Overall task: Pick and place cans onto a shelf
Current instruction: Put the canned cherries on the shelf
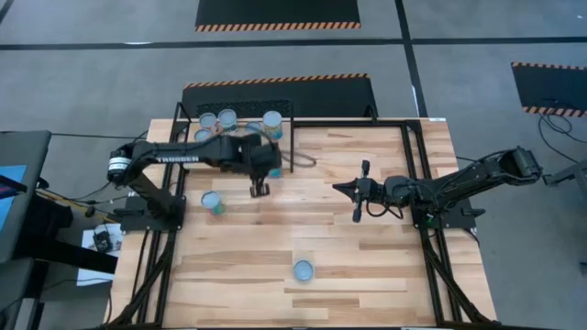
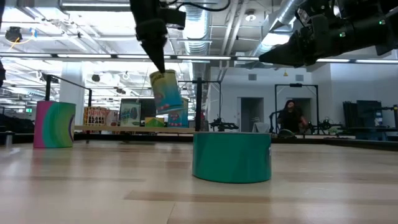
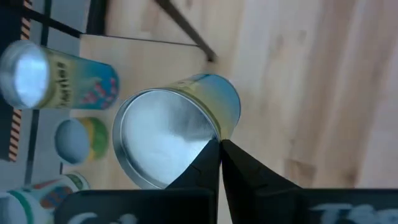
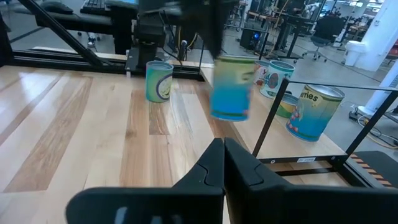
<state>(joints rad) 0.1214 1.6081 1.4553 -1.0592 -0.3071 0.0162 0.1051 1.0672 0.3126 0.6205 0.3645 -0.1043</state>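
The light-wood plank desk point(image 1: 303, 229) stands on a grey floor marked with black mats edged in orange and black stripes; in the low view the room beyond is a wide hall with ceiling ducts and strip lights, where a person point(image 2: 290, 117) stands far back.

At the desk's far left corner sits the small raised light-wood shelf with a thin black metal frame point(image 1: 284, 137); several cans with pale round tops point(image 1: 227, 119) already stand on it, clustered toward its left and middle; the left arm reaches across in front of it, and the left gripper point(image 1: 260, 190) is clamped on the rim of a silvery-topped can with a blue and yellow label point(image 3: 180, 127), which hangs tilted in the air, clear of the desk and just in front of the shelf's frame; a teal can with a pale-blue top point(image 1: 213, 202) stands on the desk just to the left of that gripper; another teal can point(image 1: 303, 269) stands alone near the desk's front edge, well apart from both grippers.

Farther right, the right gripper point(image 1: 339, 189) hovers over the desk's middle right, its fingers pressed together on nothing.
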